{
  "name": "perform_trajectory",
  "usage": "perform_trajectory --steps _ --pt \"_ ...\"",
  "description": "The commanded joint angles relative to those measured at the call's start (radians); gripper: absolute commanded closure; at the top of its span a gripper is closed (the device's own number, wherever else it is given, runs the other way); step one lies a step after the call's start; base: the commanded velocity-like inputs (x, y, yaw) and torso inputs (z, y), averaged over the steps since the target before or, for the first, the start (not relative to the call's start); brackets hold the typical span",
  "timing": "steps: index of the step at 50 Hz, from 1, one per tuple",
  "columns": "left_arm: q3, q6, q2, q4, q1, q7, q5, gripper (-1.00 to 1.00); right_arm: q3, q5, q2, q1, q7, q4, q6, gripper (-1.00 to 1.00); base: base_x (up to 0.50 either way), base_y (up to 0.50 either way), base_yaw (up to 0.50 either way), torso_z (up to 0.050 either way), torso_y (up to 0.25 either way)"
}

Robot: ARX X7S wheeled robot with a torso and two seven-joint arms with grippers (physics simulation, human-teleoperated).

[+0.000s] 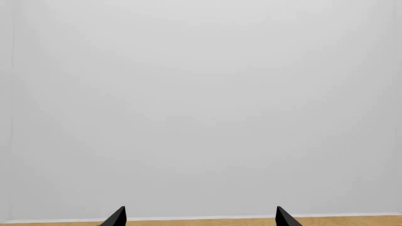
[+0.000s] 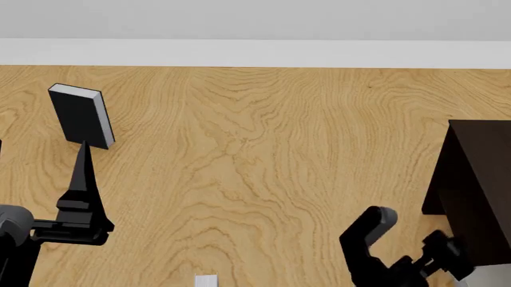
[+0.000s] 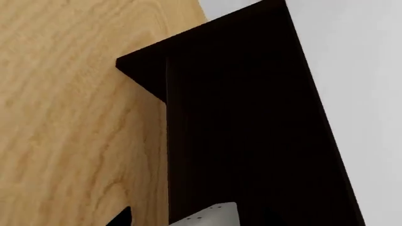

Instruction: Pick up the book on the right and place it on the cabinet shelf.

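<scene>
Over the wooden table (image 2: 255,149), beside the dark cabinet (image 2: 479,179), the right gripper (image 2: 435,254) hangs low, and I cannot tell its finger spacing. The left gripper (image 1: 199,219) points forward, fingers wide. The book cannot be made out for certain (a pale grey sliver (image 2: 206,280) at the table's near edge is too small to tell).

Count: one black book (image 2: 81,115) with white pages, standing upright near the wooden surface's (image 2: 255,167) left edge. One dark cabinet (image 2: 477,185) at its right edge. One small white-grey object (image 3: 210,214), partly visible by the cabinet. Two grippers: left (image 2: 80,179), right (image 2: 399,251).
</scene>
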Motion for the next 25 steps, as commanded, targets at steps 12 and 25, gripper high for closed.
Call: perform_trajectory --steps 12,25 --pt "0.001 -0.001 -0.007 0.013 0.003 -0.007 -0.007 -1.00 0.215 0.016 -0.016 0.016 -0.162 -0.001 -0.148 -1.00 0.00 0.00 0.00 0.000 0.000" --pt "0.002 0.004 -0.007 0.004 0.000 -0.006 -0.010 -1.00 0.327 0.080 -0.001 0.028 -0.216 -0.006 -0.098 -1.00 0.00 0.00 0.00 0.000 0.000"
